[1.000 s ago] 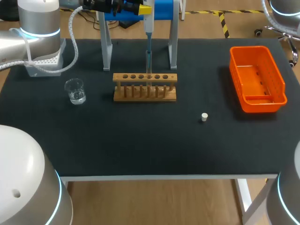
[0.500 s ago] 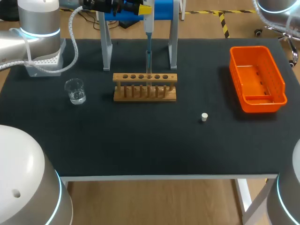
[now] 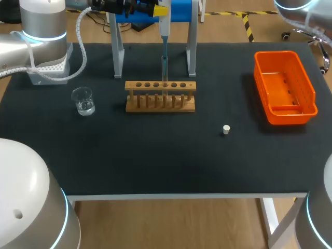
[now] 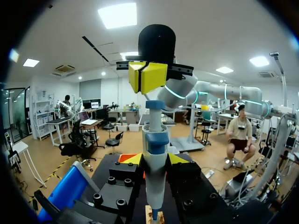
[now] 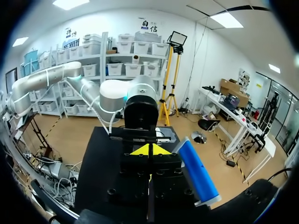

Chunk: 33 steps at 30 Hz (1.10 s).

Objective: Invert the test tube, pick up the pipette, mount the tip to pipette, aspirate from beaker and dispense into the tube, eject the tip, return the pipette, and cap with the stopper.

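Note:
My left gripper [image 3: 158,10] hangs over the table's back edge, shut on the white and blue pipette [image 3: 164,27]. The pipette's tip points down into the test tube [image 3: 164,67], which stands upright in the wooden rack [image 3: 161,96]. In the left wrist view the pipette [image 4: 154,154] sits between my left gripper's [image 4: 155,159] yellow fingers. Facing it beyond the pipette's plunger is my right gripper [image 4: 147,77], its yellow tips together. In the right wrist view my right gripper [image 5: 149,150] is shut on nothing. The beaker [image 3: 83,100] with some liquid stands left of the rack. The white stopper [image 3: 226,129] lies to the front right.
An orange bin [image 3: 284,87] stands at the right. A white tip box [image 3: 47,70] sits at the back left. The pipette stand [image 3: 119,52], with grey legs and a blue top, rises behind the rack. My right arm [image 3: 298,7] shows at the back right corner.
My right arm has shifted a little to the left at the back right corner. The left arm, the pipette and the things on the table have not moved.

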Each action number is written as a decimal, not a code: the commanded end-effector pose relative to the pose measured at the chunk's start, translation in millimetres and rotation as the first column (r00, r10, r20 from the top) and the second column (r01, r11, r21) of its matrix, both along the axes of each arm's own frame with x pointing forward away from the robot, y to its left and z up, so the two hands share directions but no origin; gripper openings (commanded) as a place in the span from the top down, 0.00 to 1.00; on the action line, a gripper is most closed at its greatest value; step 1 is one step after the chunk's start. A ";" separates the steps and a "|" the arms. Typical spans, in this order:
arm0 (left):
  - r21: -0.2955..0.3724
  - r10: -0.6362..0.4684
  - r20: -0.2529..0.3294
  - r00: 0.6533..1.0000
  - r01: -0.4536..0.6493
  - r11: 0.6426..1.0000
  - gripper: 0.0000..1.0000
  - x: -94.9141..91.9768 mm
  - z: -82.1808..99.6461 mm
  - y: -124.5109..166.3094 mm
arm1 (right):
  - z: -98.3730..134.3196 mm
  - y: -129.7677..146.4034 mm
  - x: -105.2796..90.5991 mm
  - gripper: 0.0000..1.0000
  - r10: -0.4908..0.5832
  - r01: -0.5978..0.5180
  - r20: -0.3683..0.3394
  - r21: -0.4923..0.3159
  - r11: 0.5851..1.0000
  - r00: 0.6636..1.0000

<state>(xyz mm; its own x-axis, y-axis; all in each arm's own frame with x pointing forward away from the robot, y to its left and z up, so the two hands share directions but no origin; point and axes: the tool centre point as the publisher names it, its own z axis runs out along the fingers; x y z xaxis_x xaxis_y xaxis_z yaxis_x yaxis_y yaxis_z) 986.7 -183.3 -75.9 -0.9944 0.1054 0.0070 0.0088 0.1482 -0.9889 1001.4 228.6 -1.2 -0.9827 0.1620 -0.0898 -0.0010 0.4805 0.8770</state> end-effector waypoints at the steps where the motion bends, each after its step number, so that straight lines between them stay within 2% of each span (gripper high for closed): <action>1: 0.002 -0.003 -0.001 1.000 0.003 1.000 1.00 1.3 0.4 0.1 | -4.4 0.5 0.7 1.00 0.005 -0.005 -0.008 -0.007 1.000 1.000; 33: 0.002 -0.003 -0.001 1.000 0.003 1.000 1.00 1.3 0.4 0.1 | -27.6 3.9 -5.8 1.00 0.027 -0.029 -0.047 -0.043 0.999 0.999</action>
<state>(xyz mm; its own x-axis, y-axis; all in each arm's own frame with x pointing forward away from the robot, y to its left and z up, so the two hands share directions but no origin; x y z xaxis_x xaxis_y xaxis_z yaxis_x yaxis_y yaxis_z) 985.5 -184.5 -79.5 -0.9943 0.1060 0.0076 0.0085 0.1507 -0.9885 995.9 234.4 -23.7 -0.9897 0.1333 -0.0526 0.0240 0.5157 0.8565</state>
